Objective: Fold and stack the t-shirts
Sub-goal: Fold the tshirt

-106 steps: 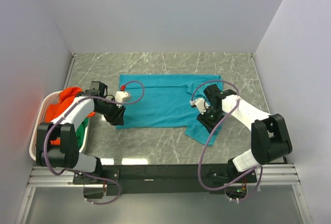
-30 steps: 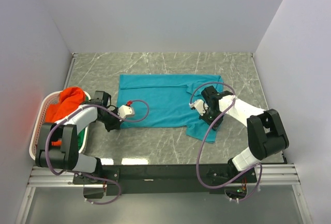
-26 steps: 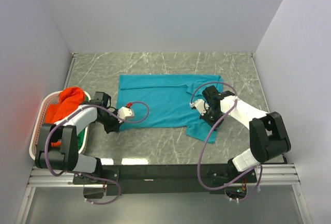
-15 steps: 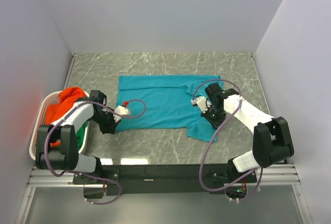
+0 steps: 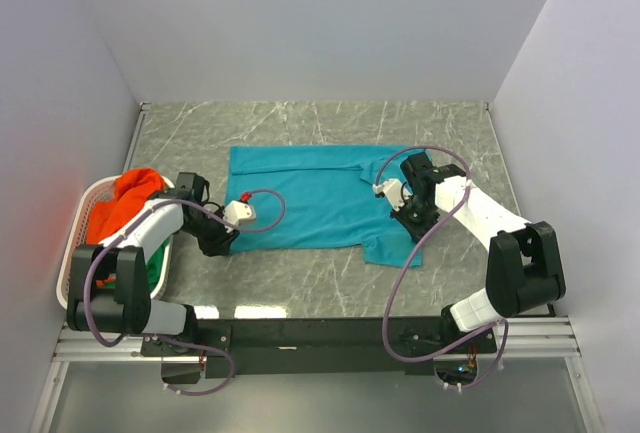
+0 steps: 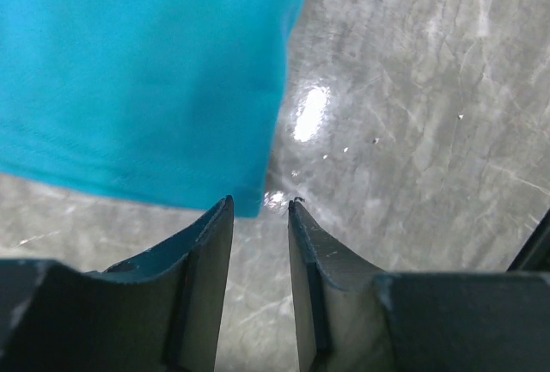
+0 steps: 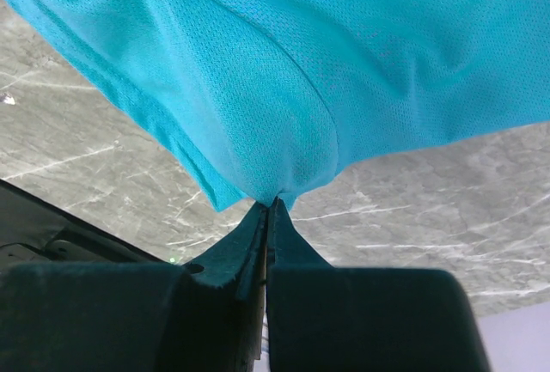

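Two hands: right hand [image 7: 268, 204] pinches teal t-shirt [image 7: 344, 63]; left hand [image 6: 259, 204] narrowly spread at its corner.

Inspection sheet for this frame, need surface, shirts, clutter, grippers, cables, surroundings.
Surface: grey marbled table, glossy, glare spots.
Job's things: teal t-shirt spread flat mid-table; orange t-shirt and green t-shirt in the laundry basket.
Clutter: white laundry basket at the table's left edge.
Grippers: left gripper open, tips at the teal t-shirt's near corner; right gripper shut on a pinch of its cloth.
Cables: purple cables loop off both arms, one over the shirt.
Surroundings: plain white walls on three sides.
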Available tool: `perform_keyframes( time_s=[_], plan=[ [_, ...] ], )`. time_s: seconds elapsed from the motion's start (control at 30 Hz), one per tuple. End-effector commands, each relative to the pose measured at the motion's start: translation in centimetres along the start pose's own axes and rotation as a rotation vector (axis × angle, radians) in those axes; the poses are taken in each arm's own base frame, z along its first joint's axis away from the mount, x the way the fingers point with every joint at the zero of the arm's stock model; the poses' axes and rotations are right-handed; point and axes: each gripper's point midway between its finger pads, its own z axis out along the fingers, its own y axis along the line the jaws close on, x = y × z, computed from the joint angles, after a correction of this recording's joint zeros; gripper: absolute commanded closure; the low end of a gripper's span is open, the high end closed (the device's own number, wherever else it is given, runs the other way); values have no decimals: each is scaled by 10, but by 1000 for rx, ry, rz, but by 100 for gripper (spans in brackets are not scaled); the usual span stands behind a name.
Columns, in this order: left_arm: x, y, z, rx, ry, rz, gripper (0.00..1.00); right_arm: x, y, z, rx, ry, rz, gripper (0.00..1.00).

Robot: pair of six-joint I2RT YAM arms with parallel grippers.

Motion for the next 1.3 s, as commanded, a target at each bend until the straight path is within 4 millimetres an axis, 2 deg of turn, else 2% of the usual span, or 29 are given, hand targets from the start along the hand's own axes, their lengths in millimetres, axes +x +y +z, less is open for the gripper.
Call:
perform_keyframes(
  time_s=[0.0, 0.3, 0.37, 0.4, 0.47, 0.6, 0.67, 0.8, 0.97, 1.13, 1.27],
  plan=[
    [-7, 6, 7, -52, -14, 33, 62, -7, -3, -5, -2, -13, -1, 100],
    [12, 0, 27, -35, 63, 54, 64, -5, -4, -1, 1, 3, 3, 100],
    [18, -3, 27, -26, 83, 55, 71, -4, -4, -2, 2, 4, 3, 100],
    [19, -3, 27, -23, 89, 53, 82, -5, -4, -2, 5, -2, 5, 100],
    [18, -4, 25, -20, 92, 53, 92, -5, -3, -4, 4, -6, 7, 100],
    [8, 2, 15, -31, 70, 37, 99, -10, -6, -9, 13, -17, 10, 100],
    [4, 4, 11, -14, 54, 18, 99, -14, -11, -13, 23, -29, 13, 100],
    [-8, 19, -4, -20, 17, -16, 100, -16, -19, -15, 29, -33, 23, 100],
    [-11, 20, -9, 1, 3, -5, 100, -21, -26, -18, 31, -41, 35, 100],
    [-25, 22, -17, 27, -20, -11, 100, -32, -33, -28, 42, -70, 33, 100],
    [-37, 38, -24, 7, -29, -33, 100, -44, -45, -35, 62, -91, 40, 100]
  ],
)
